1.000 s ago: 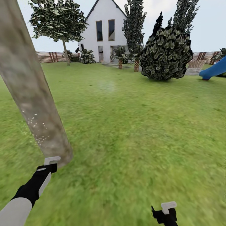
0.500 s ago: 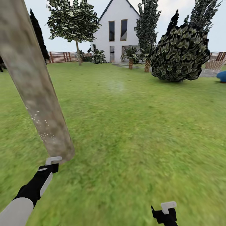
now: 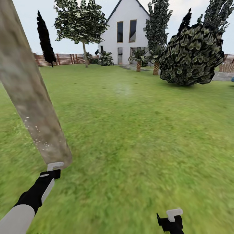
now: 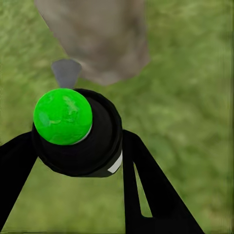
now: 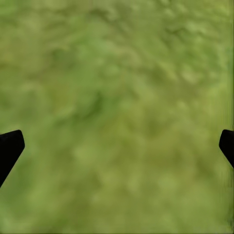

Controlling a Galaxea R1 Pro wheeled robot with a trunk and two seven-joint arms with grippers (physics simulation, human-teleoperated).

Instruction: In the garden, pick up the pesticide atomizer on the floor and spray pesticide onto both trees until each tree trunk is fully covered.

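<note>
A thick mottled grey-brown tree trunk (image 3: 32,97) leans across the left of the head view, with white specks low on its bark. My left gripper (image 3: 52,169) sits right at the trunk's base. In the left wrist view it (image 4: 78,161) is shut on the pesticide atomizer (image 4: 83,146), a black round body with a green ball top. The atomizer's grey nozzle (image 4: 66,72) faces the trunk (image 4: 97,39) from close by. A second tree (image 3: 85,53) stands far off by the fence. My right gripper (image 3: 172,217) hangs open over the grass (image 5: 117,97).
Lawn (image 3: 136,130) stretches ahead to a white house (image 3: 126,32). A big dark leafy bush (image 3: 191,55) stands at the right, short palms (image 3: 139,63) near the house, a black cypress (image 3: 45,39) and a brown slat fence (image 3: 65,59) at the back left.
The whole picture has shifted right, so the camera has turned left; the black cypress came into view and the blue thing at the right edge has almost left it. Both arms keep their places.
</note>
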